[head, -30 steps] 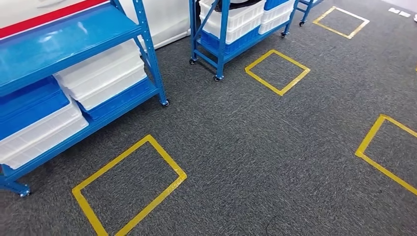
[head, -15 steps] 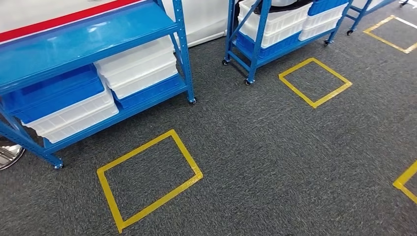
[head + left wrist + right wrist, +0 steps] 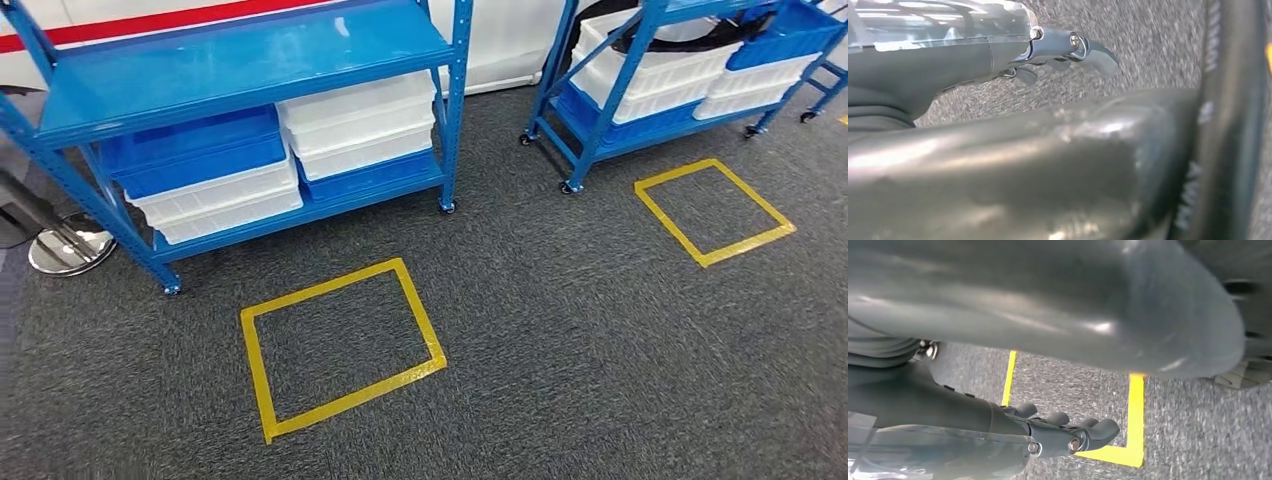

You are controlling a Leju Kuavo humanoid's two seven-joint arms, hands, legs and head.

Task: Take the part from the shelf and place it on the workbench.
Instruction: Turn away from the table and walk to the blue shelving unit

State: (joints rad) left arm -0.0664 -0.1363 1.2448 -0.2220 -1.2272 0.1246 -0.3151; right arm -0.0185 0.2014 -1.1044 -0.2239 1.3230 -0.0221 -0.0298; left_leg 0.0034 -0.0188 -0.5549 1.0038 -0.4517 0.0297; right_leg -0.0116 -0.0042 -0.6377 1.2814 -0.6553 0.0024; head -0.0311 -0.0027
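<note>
where grey carpet (image 3: 560,330) spreads, blue shelf (image 3: 250,60)

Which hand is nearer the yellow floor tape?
Right. The right hand hangs by a corner of the yellow tape; the left hand hangs over grey carpet.

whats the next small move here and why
Probably turn left to face the yellow taped square in front of the nearer blue shelf. That shelf, with its stacked white bins, stands beyond the square, and both hands hang by the floor holding nothing: the left hand and the right hand. No part can be made out yet.
</note>
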